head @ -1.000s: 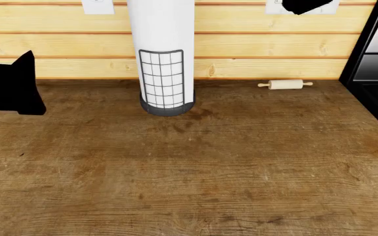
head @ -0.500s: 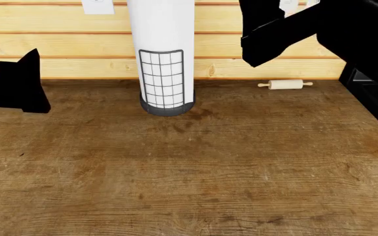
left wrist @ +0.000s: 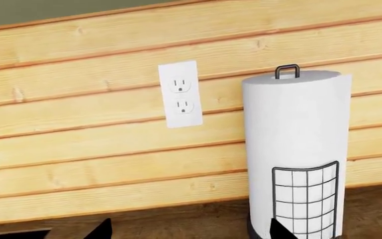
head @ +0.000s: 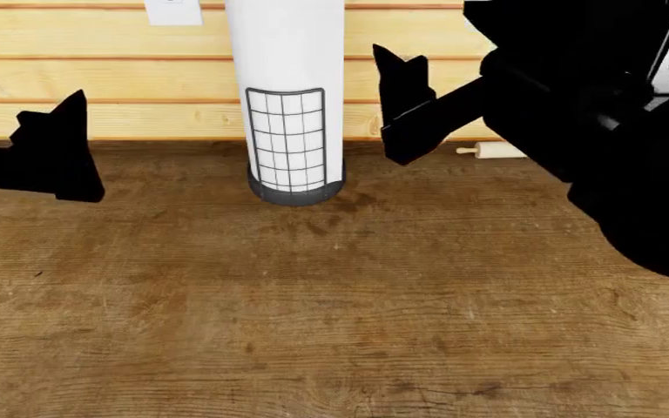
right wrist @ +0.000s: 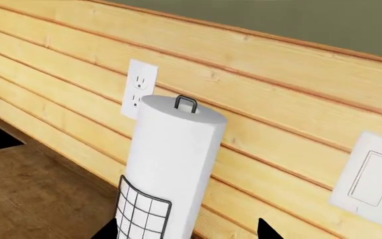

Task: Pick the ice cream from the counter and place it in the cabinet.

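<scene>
No ice cream showed on the brown wood-grain surface (head: 347,296). Left pincer (head: 50,157) at left and right pincer (head: 399,109) at upper centre: spread or pressed, I could not tell.

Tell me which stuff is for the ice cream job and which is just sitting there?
For the job: counter, cabinet, left hand, right hand. No ice cream shows in any view.

Just there: paper towel roll, rolling pin, wall outlet, light switch.
</scene>
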